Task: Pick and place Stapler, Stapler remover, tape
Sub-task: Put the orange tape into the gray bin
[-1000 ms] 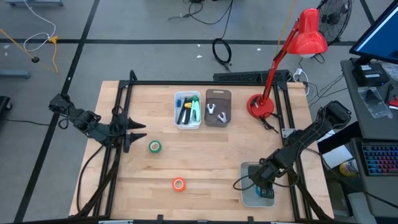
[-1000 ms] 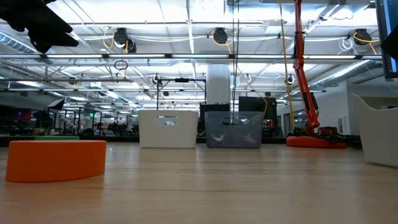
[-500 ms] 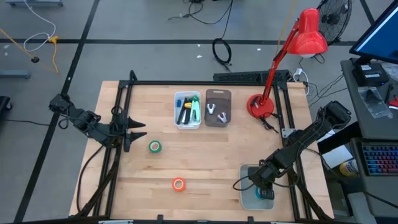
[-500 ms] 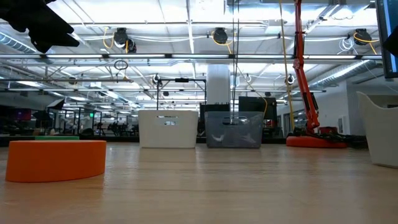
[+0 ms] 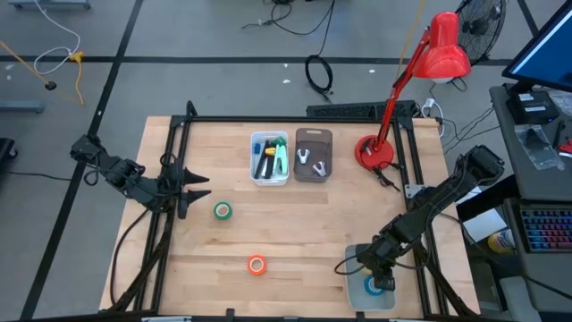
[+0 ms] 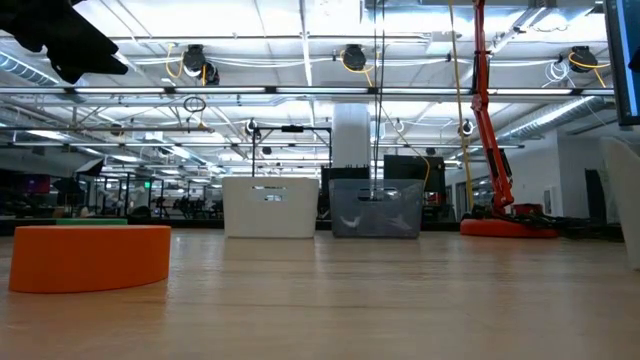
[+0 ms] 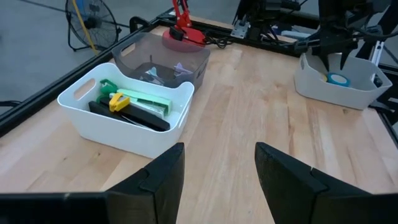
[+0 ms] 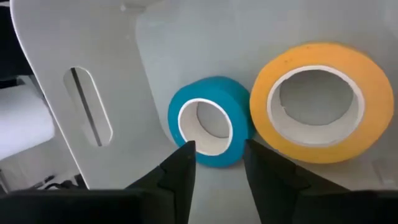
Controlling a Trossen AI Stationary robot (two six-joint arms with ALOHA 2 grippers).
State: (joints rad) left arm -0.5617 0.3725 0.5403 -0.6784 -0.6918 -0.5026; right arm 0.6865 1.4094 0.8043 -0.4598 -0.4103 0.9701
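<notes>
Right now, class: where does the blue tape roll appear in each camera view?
High view: blue tape roll in the pale bin, under the right hand.
Low view: not in it.
Left wrist view: in that bin.
Right wrist view: centre, beside the yellow roll.
Shared landmark: the pale bin.

Blue tape [image 8: 211, 121], yellow tape [image 8: 320, 102], white bin [image 8: 93, 74].

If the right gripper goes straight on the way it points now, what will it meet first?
Most likely the blue tape, which lies just ahead of the open right gripper inside the pale bin. The yellow tape sits beside it, slightly off that line.
</notes>
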